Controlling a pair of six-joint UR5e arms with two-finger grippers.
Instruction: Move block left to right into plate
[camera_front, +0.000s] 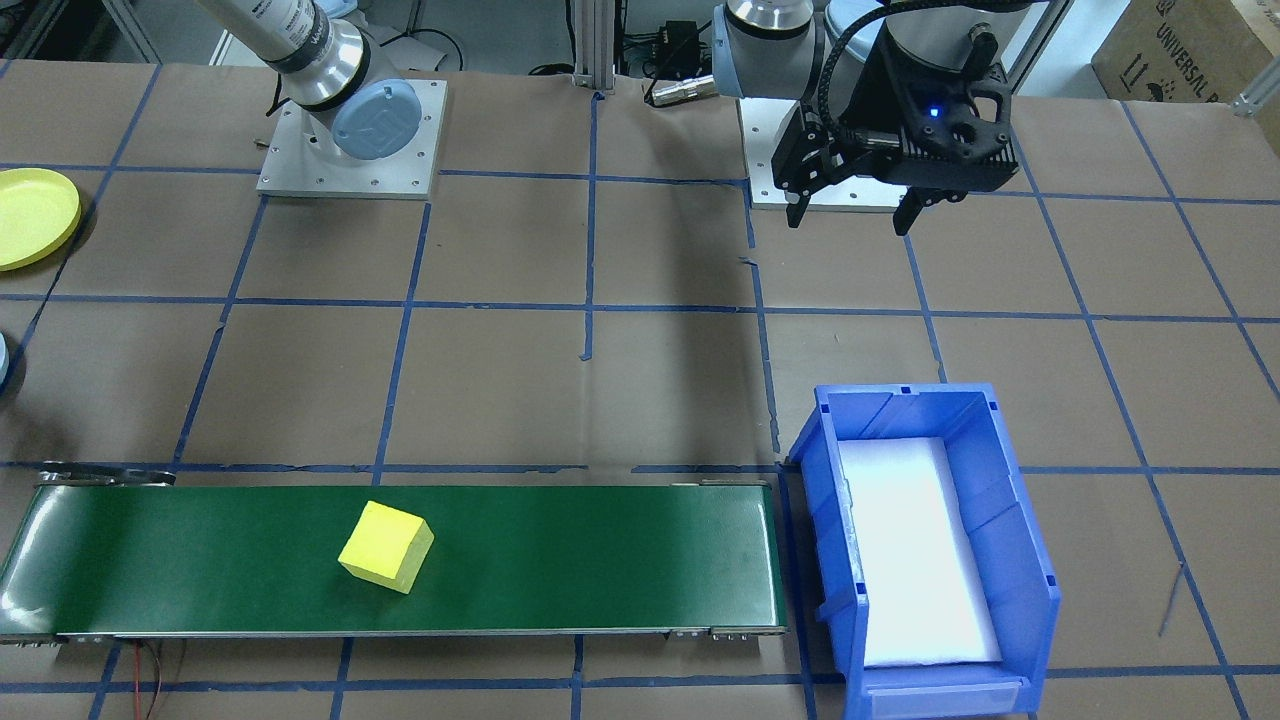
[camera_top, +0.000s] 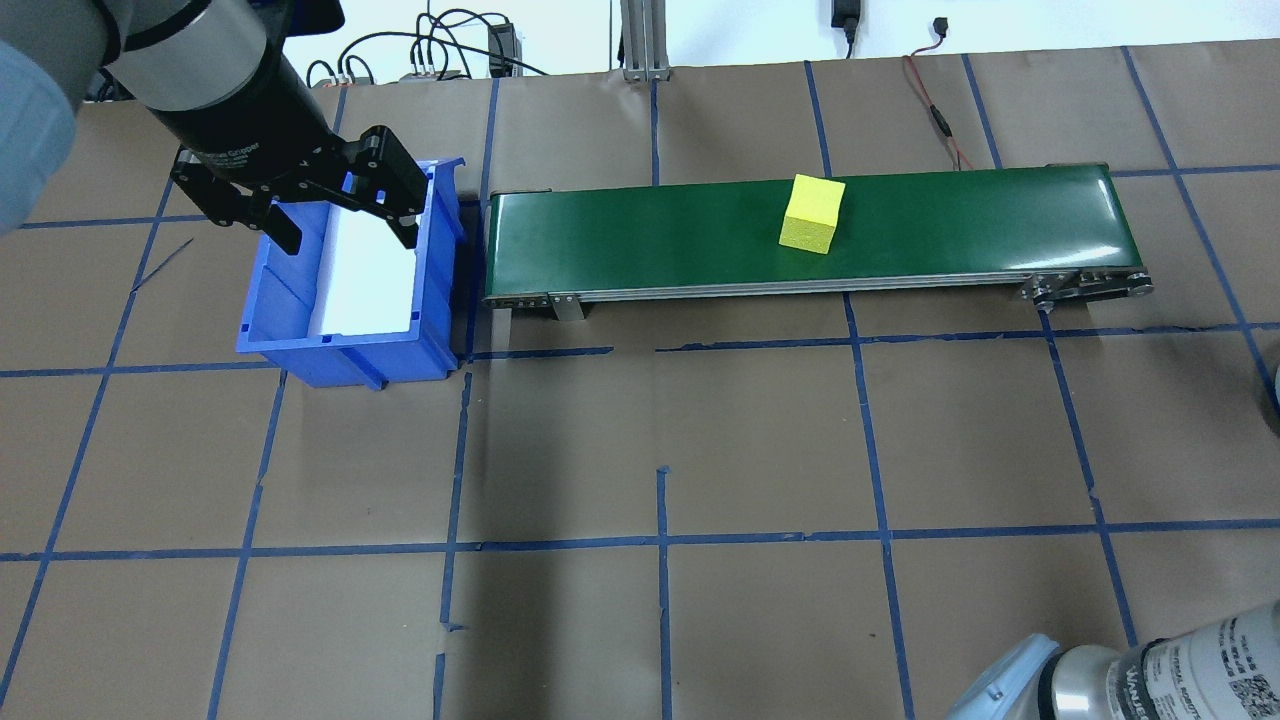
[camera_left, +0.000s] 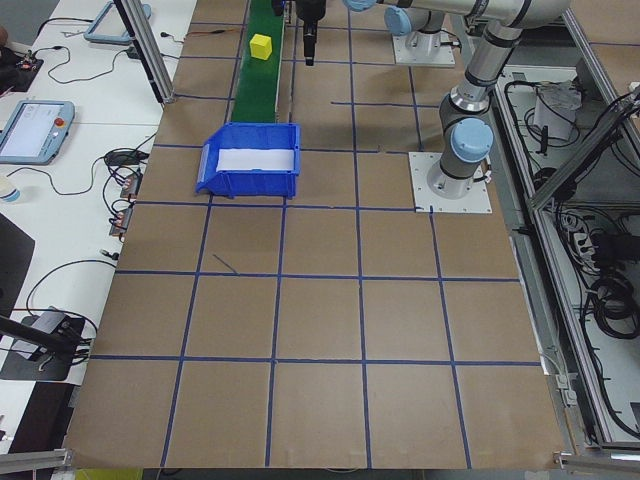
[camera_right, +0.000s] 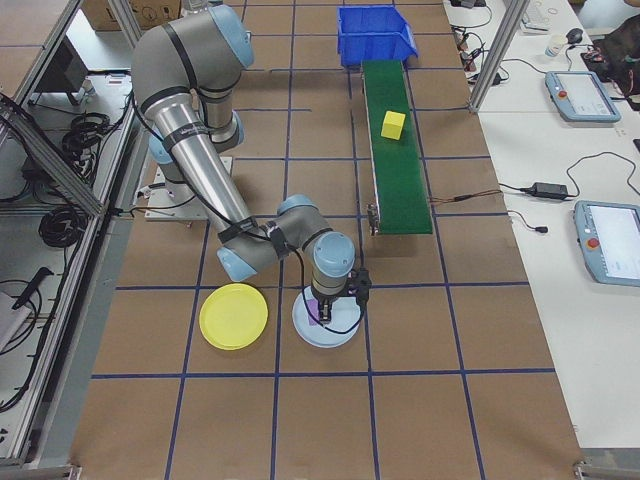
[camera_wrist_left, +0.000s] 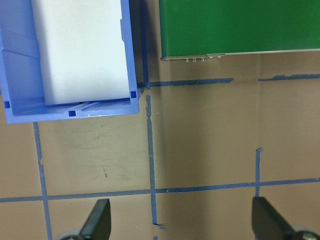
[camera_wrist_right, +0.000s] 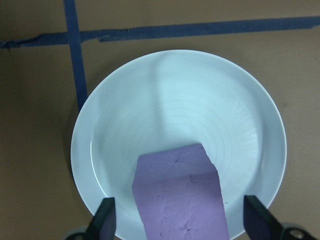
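Note:
A yellow block (camera_front: 386, 546) lies on the green conveyor belt (camera_front: 600, 560), away from both grippers. The yellow plate (camera_right: 233, 316) sits bare on the table beside a pale blue plate (camera_wrist_right: 150, 115). A purple block (camera_wrist_right: 182, 200) sits in the pale blue plate. My right gripper (camera_wrist_right: 182, 222) hangs just above it, open, with a gap between each finger and the block. My left gripper (camera_top: 348, 238) is open and holds nothing, high over the table near the blue bin (camera_top: 290, 330).
The blue bin (camera_front: 1010, 520) with a white liner stands at the conveyor's end on my left side. A red wire (camera_top: 935, 110) runs behind the belt. Blue tape lines grid the brown table. Tablets and cables lie on side benches beyond the table.

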